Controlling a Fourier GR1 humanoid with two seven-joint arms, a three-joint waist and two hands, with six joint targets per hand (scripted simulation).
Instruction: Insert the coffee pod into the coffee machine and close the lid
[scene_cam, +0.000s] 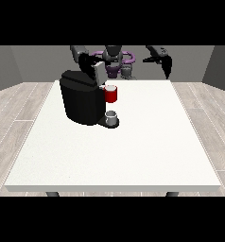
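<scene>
One cam, across the table (133, 156), looks down at robot (115, 59) from a raised, distant spot.

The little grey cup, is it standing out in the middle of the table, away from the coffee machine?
No. The grey cup sits on the base of the black coffee machine, right under its red part.

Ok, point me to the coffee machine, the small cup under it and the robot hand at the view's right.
coffee machine (80, 101): front view, on its black body.
cup (111, 115): front view, on its grey side.
robot hand at the view's right (167, 65): front view, on its dark fingers.
</scene>
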